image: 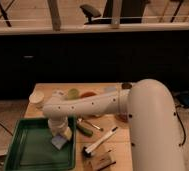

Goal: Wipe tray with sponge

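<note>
The green tray (pixel 28 147) lies at the front left of the wooden table. My white arm reaches left across the table and bends down over the tray's right part. My gripper (pixel 60 136) points down into the tray. The sponge (pixel 61 140), pale blue-grey with a yellow side, sits right under the gripper on the tray floor near the right wall. The gripper appears to press on it.
A black-and-white brush (pixel 98 142) lies right of the tray. A green utensil (pixel 84 129) lies near the tray's back right corner. Small bowls and cups (pixel 73 93) stand at the table's back. A white cup (pixel 37 98) stands at the back left.
</note>
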